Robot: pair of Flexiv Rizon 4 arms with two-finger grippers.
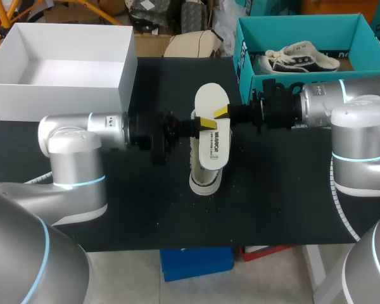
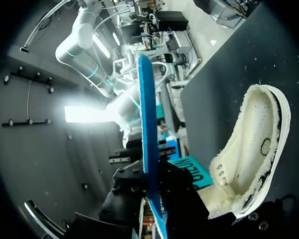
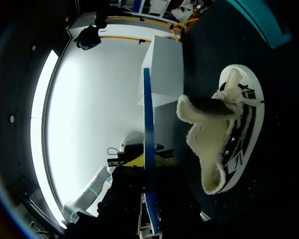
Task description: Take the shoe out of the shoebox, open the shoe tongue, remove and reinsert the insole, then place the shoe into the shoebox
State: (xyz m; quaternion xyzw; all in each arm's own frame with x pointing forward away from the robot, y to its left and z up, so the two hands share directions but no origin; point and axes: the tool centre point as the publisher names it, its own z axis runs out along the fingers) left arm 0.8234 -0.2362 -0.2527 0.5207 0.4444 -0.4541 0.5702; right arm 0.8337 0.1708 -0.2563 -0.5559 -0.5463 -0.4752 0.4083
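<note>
At the far left of the black table (image 1: 145, 209) a white box (image 1: 123, 79) stood with its open side up. Just near of it the left arm (image 1: 82, 136) came in from the left and lay level over the table, pointing to the right. The left gripper (image 1: 202, 123) was at the middle of the table, and its yellow tips pinched the left edge of the insole (image 1: 213, 145). In the left wrist view the insole showed edge-on as a thin blue line passing between the dark fingers.

The insole was white on top with a band of print, and it was held flat in the air, its long side running from near to far. Directly under it the shoe (image 1: 204, 180) lay on the table along the same line, outside of any box; only its near end showed from under the insole. In the wrist views the shoe was beside the grippers, with a pale fleece lining, its opening spread wide, and dark marks on its side.

The right gripper (image 1: 223, 114) met the insole from the right, a little farther back than the left one, and its yellow tip pressed on the right edge, so it also pinched the insole. The right arm (image 1: 342, 101) came in level from the right. Behind it, at the far right, stood the teal shoebox (image 1: 246, 63), open, with a second shoe (image 1: 301, 58) lying inside.
</note>
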